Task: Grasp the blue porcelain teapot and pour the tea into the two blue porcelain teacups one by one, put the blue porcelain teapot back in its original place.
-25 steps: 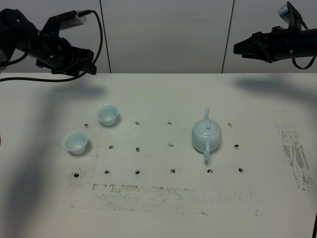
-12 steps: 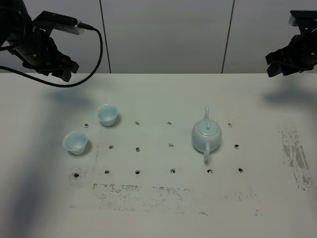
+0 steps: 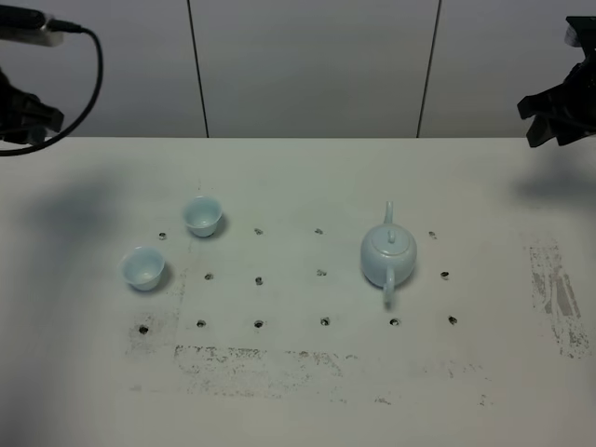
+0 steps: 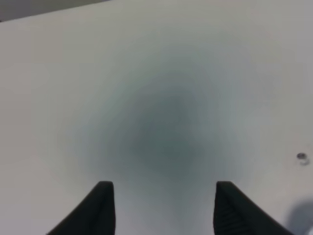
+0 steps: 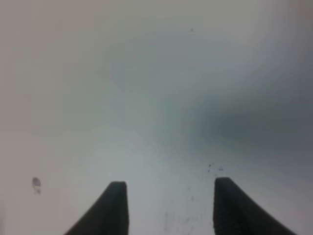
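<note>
The blue porcelain teapot stands upright right of the table's middle, its spout pointing to the back and its handle to the front. The two blue porcelain teacups sit on the left, one further back and the other nearer the front-left. My left arm hangs at the far left edge, well away from the cups. My right arm is at the far right edge, far from the teapot. The left gripper and the right gripper both hover over bare tabletop, fingers apart, nothing between them.
The white table carries a grid of small holes around the crockery. Scuffed dark patches mark the front and the right side. A grey panelled wall rises behind the back edge.
Both arms have pulled outward, the left one toward the left edge and the right one toward the right edge. The teapot and cups have not moved.
</note>
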`<action>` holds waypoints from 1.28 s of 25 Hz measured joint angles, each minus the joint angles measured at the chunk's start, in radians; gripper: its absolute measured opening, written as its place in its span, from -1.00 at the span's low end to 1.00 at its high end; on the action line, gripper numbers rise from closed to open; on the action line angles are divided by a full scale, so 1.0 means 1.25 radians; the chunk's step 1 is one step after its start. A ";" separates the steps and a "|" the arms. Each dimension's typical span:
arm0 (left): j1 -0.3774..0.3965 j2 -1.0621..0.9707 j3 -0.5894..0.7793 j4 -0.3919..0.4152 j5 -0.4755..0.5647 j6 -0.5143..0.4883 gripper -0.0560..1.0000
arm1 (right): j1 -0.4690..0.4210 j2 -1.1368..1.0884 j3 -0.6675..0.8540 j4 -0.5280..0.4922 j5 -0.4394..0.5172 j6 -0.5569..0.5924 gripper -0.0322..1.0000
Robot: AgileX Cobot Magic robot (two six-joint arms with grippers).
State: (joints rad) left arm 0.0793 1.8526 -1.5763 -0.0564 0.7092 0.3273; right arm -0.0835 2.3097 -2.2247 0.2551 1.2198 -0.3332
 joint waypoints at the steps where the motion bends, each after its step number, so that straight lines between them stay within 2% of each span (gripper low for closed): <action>1: 0.005 -0.043 0.050 0.003 -0.029 0.000 0.05 | 0.000 -0.010 0.007 0.003 -0.001 0.001 -0.14; 3: 0.009 -0.118 0.158 0.013 -0.090 0.000 0.02 | 0.000 -0.038 0.039 0.007 0.000 0.004 -0.14; 6: 0.009 -0.219 0.278 0.032 -0.132 -0.004 0.01 | 0.000 -0.092 0.115 -0.002 -0.001 0.010 -0.14; 9: 0.010 -0.303 0.354 0.033 -0.135 -0.032 0.01 | 0.000 -0.147 0.214 -0.006 -0.006 0.016 -0.15; 12: 0.010 -0.392 0.407 0.034 -0.122 -0.057 0.01 | 0.000 -0.209 0.322 -0.007 -0.080 0.017 -0.17; 17: 0.010 -0.528 0.496 0.036 -0.052 -0.089 0.01 | 0.000 -0.316 0.480 -0.013 -0.249 0.018 -0.17; 21: 0.010 -0.629 0.521 0.038 0.047 -0.133 0.01 | 0.000 -0.381 0.542 -0.021 -0.334 0.019 -0.17; 25: 0.010 -0.749 0.565 0.037 0.132 -0.160 0.00 | 0.000 -0.421 0.556 -0.021 -0.358 0.018 -0.17; 32: 0.010 -1.004 0.687 0.035 0.176 -0.168 -0.05 | 0.000 -0.438 0.564 -0.047 -0.361 0.016 -0.17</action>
State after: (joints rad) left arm 0.0916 0.5971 -0.7178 -0.0129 0.9287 0.1168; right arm -0.0835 1.7627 -1.5197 0.1961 0.7685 -0.3137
